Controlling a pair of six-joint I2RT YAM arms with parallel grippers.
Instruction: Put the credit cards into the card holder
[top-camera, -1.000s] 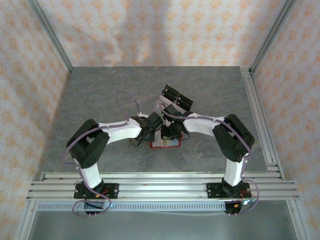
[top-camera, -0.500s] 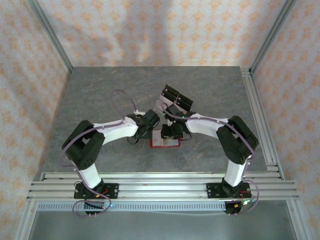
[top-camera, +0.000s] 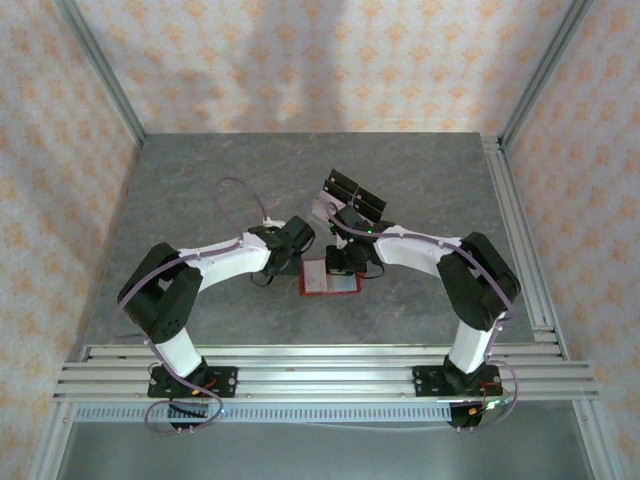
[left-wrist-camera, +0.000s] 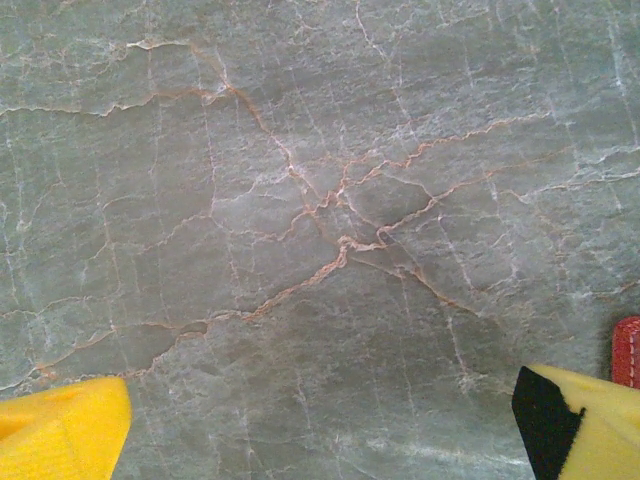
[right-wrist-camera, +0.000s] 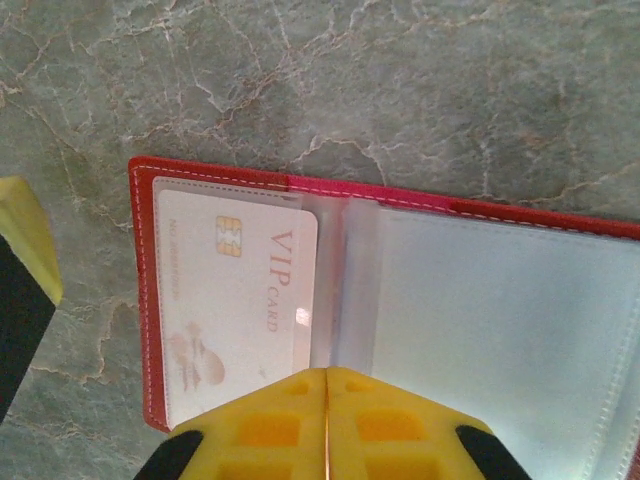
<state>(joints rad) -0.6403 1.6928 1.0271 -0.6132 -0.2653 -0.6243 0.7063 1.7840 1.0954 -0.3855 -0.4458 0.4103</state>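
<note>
The card holder (top-camera: 331, 281) lies open flat on the table between both arms; its red rim (right-wrist-camera: 143, 300) frames clear plastic sleeves. One pale credit card (right-wrist-camera: 235, 300) marked VIP with a gold chip sits inside the left sleeve. My right gripper (right-wrist-camera: 326, 373) is shut, its fingers pressed together with nothing between them, just over the sleeves near the card's lower right corner. My left gripper (left-wrist-camera: 320, 410) stands wide open over bare table just left of the holder, whose red edge (left-wrist-camera: 627, 350) shows beside the right finger.
A clear stand with black blocks (top-camera: 352, 194) stands just behind the right gripper (top-camera: 345, 262). The left gripper (top-camera: 283, 258) has its yellow finger (right-wrist-camera: 22, 235) close to the holder's left edge. Aluminium rails (top-camera: 320, 365) run along the near side, and patterned walls enclose the table.
The left arm has drawn back to the left, off the card holder, still open. The right gripper has shifted slightly and stays over the holder, which now lies more exposed.
</note>
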